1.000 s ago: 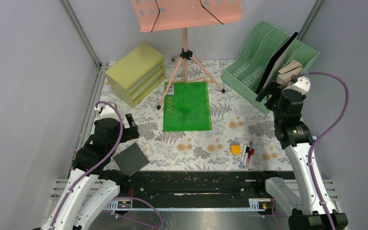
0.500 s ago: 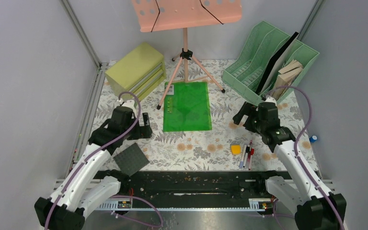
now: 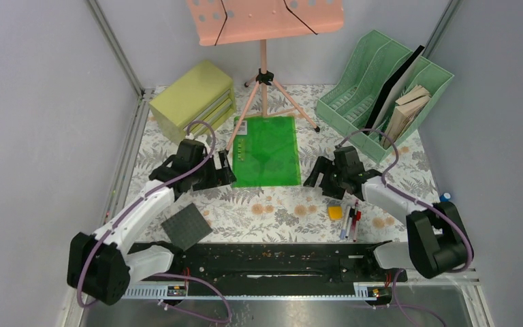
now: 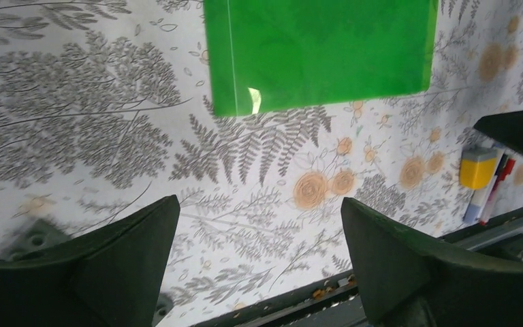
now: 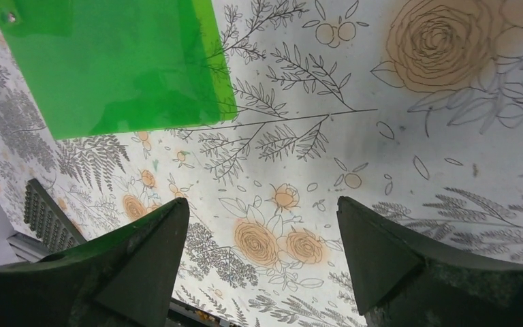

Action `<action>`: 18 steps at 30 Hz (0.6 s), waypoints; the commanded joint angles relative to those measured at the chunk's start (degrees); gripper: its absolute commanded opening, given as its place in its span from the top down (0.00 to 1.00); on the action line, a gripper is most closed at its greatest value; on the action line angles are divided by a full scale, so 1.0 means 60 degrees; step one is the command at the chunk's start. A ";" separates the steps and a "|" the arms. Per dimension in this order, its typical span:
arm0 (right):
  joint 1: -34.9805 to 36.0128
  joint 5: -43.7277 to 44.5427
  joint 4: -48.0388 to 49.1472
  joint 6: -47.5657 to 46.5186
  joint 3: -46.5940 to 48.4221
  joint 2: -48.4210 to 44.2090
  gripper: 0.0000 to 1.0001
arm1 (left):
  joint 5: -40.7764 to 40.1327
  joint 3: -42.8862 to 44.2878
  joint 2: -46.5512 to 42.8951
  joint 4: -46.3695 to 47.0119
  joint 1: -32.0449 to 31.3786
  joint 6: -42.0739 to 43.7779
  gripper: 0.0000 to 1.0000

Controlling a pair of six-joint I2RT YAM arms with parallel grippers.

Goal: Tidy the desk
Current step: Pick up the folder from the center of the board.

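The desk [image 3: 279, 204] is a whitish top printed with grey ferns and orange flowers. A green plastic folder [image 3: 266, 150] lies flat at its middle; it also shows in the left wrist view [image 4: 320, 51] and the right wrist view [image 5: 109, 61]. My left gripper [image 3: 223, 172] is open and empty, low at the folder's left edge. My right gripper [image 3: 315, 175] is open and empty, low at the folder's right edge. A yellow eraser [image 3: 335, 212] and pens [image 3: 351, 219] lie near the front; in the left wrist view the eraser [image 4: 478, 167] shows at the right.
An olive-yellow drawer cabinet [image 3: 192, 103] stands at the back left. A pink music stand [image 3: 264, 75] straddles the folder's far end. A green file rack [image 3: 383, 92] with books stands back right. A dark grey pad [image 3: 186, 226] lies front left. A blue cap [image 3: 445, 197] lies far right.
Both arms have swung down and inward from the sides: the left gripper to the folder's left edge, the right gripper from the file rack to the folder's right edge.
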 commanded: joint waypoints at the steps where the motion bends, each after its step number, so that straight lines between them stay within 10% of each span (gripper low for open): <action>1: 0.0081 -0.0600 0.0830 0.0235 0.0659 0.0820 0.15 | 0.0796 0.0023 0.1016 0.1574 0.0124 -0.0734 0.12; 18: 0.0068 -0.0895 0.1718 0.1269 0.2108 0.3926 0.25 | 0.1890 0.0900 0.5021 0.3632 0.1038 -0.1486 0.22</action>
